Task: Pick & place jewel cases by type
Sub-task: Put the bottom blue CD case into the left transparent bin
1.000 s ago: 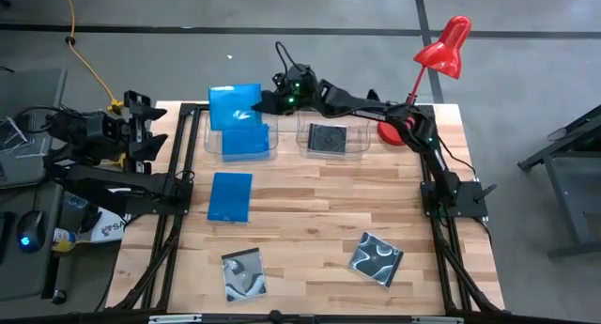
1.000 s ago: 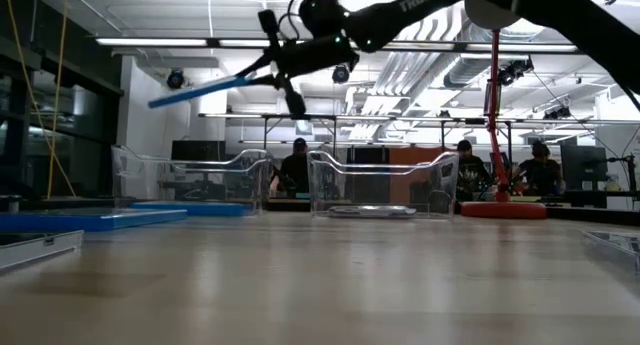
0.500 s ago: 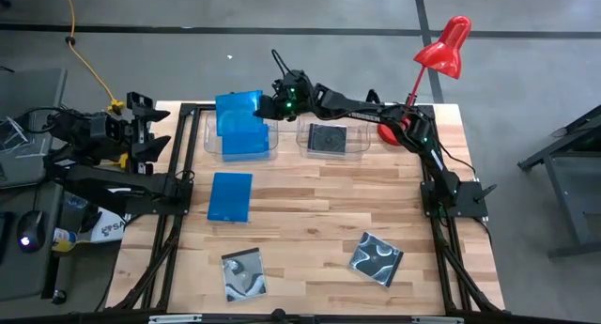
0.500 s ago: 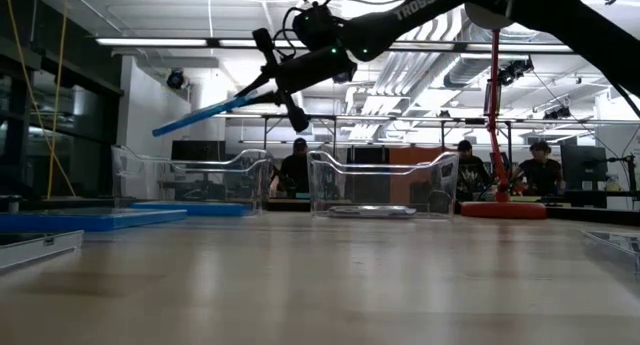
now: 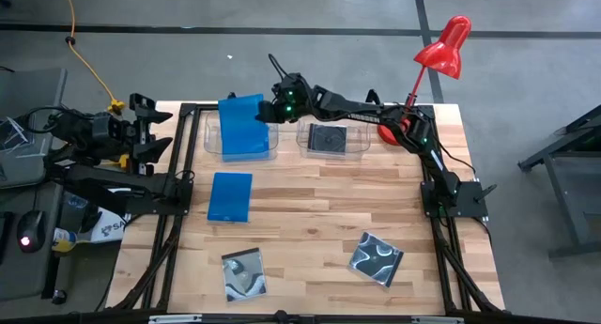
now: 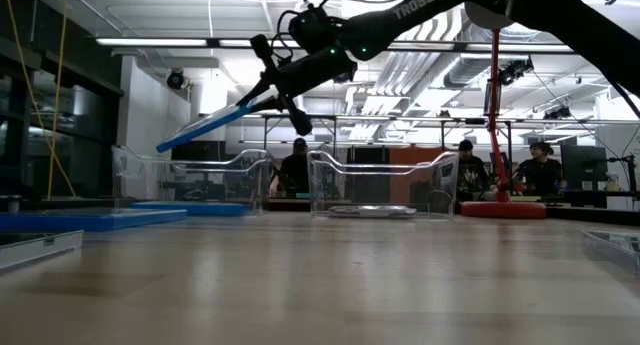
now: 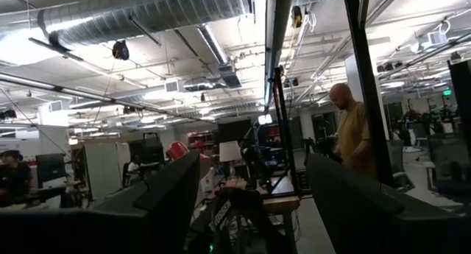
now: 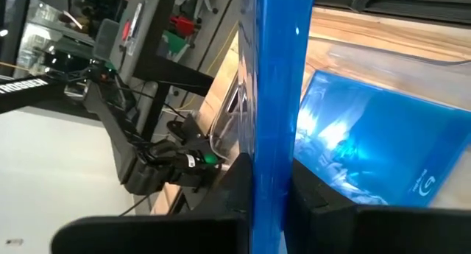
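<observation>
Right gripper (image 5: pixel 272 109): jaws clamped on a blue case (image 5: pixel 240 118), a thin glossy rectangle held tilted in the air above the left clear tub (image 5: pixel 212 146). Low view alone shows the tilt, free end downward; right wrist view alone shows its edge pinched between the dark fingers (image 8: pixel 313 191).

Second blue case (image 8: pixel 368 147): flat inside that tub.

Third blue case (image 5: pixel 230 196): on the wooden table (image 5: pixel 310 221), in front of that tub.

Black square case (image 5: pixel 328 137): in the neighbouring tub (image 5: pixel 360 147).

Two swirl-covered cases (image 5: pixel 243 272) (image 5: pixel 377 258): near the table's front edge.

Left gripper (image 5: pixel 141 130): off the table, beyond that tub's outer side, jaws apart, empty.
</observation>
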`<action>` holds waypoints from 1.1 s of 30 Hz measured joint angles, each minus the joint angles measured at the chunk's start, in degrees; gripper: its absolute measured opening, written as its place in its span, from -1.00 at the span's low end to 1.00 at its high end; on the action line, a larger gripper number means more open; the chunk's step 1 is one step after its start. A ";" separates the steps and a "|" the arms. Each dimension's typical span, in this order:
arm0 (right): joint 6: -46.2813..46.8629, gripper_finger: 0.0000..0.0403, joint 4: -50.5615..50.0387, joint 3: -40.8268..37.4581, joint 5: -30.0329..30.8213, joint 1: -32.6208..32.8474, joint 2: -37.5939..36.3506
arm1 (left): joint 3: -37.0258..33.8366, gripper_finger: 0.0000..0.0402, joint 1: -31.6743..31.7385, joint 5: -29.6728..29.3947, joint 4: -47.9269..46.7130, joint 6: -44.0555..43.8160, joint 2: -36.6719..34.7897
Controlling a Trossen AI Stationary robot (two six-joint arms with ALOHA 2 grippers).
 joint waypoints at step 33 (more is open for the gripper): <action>9.36 -0.90 4.44 -0.04 -0.28 1.85 7.50 | 0.00 0.24 -0.01 -0.14 0.04 -3.65 0.02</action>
